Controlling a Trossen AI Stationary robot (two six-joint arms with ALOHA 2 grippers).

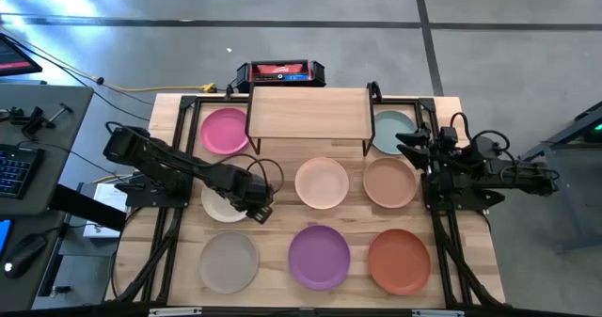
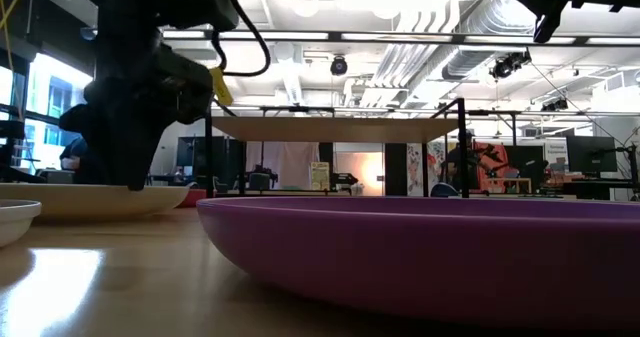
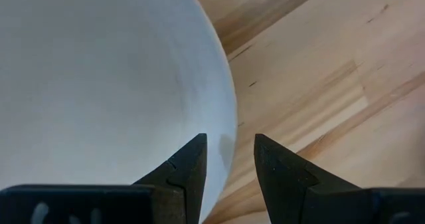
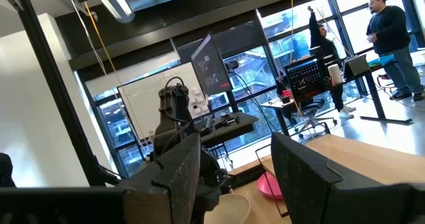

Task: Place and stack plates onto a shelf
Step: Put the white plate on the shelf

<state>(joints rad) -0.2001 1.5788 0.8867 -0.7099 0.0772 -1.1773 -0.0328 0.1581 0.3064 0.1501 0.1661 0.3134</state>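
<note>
Left gripper (image 3: 230,159): fingers open astride off-white plate (image 3: 99,84) rim; seat deeper before closing. Right gripper (image 4: 229,167): open, idle

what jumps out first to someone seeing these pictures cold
The grid of coloured plates on the wooden table: pink plate beside the empty shelf at the far edge, purple plate and terracotta plate in the near row. Next, the left gripper, open, straddling the off-white plate rim; the right gripper waits raised at the right side.

Red-and-black box (image 1: 280,72) behind wooden tabletop (image 1: 470,225), keyboard (image 1: 13,169), 2 people (image 4: 388,31)
</note>
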